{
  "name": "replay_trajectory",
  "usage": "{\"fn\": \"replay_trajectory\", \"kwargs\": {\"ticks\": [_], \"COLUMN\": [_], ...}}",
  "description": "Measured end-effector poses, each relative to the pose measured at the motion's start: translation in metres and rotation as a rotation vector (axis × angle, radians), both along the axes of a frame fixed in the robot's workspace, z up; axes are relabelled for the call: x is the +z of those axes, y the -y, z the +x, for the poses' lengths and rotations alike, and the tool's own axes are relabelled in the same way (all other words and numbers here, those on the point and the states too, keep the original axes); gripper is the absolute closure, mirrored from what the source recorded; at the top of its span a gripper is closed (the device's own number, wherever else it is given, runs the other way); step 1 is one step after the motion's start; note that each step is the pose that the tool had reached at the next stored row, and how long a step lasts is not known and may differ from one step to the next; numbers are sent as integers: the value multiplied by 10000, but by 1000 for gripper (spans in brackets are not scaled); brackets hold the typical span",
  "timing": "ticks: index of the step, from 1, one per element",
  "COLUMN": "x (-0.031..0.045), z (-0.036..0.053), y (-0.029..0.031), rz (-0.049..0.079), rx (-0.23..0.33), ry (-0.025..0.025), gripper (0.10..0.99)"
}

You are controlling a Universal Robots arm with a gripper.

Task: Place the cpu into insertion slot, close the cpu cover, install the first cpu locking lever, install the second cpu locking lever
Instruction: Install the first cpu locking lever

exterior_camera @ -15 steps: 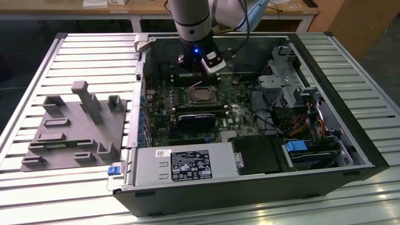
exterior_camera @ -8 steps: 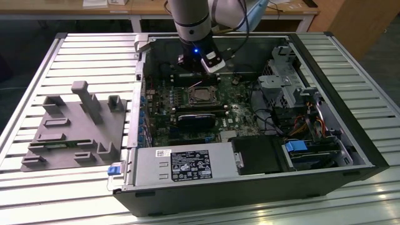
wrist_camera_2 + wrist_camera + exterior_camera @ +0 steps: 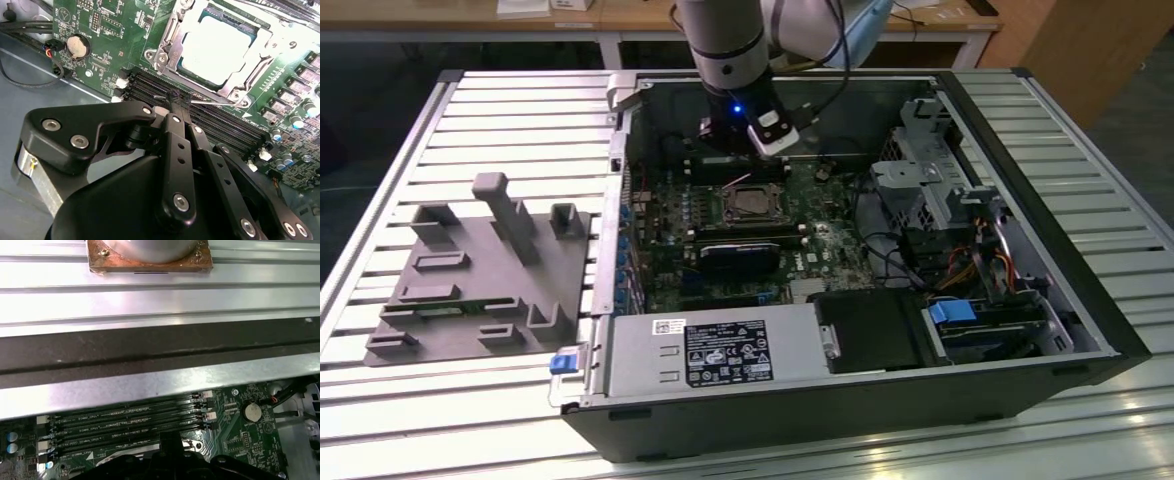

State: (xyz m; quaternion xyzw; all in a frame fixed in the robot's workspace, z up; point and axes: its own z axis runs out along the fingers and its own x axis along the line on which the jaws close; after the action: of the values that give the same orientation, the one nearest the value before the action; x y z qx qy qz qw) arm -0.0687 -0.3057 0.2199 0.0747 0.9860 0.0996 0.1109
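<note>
The gripper (image 3: pixel 173 100), closed tight, hovered at the thin locking lever (image 3: pixel 215 103), where a slip might have gouged the memory slots (image 3: pixel 225 125).

A slatted aluminium table (image 3: pixel 494 120) fills the foreground, light glinting off its ribs near the front edge — behind it stands a wooden desk (image 3: pixel 640 15) on white legs (image 3: pixel 607 48), dark floor (image 3: pixel 360 90) beneath, and a wooden panel (image 3: pixel 1087 50) at the exterior view's right
</note>
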Motion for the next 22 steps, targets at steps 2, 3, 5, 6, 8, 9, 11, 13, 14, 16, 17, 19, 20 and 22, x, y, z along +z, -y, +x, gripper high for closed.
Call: {"fn": "replay_trajectory", "kwargs": {"ticks": [2,3,5,6,8,9,11,13,14,16,17,19,20,22], "x": [-15,-22,-36,-41,-49,-51,-58,-62,-64,-67,-68,-72,-75,-81], "z": [-7,-12,-20,-24,-29,-29,-29,-32,-36,-46,-51,-56,-57,-57], "y": [-6,-9,-16,-20,-28,-32,-36,-44,-52,-69,-78,-90,-92,-95], "rz": [-9,-15,-30,-40,-57,-63,-67,-70,-70,-72,-72,-71,-71,-76], "rx": [0,1,1,1,0,-21,-185,-353,-396,-451,-469,-502,-519,-564], "ry": [68,107,187,223,262,268,270,271,271,273,273,274,275,273], "gripper": [984,984,984,984,984,984,984,984,984,984,984,984,984,984]}}
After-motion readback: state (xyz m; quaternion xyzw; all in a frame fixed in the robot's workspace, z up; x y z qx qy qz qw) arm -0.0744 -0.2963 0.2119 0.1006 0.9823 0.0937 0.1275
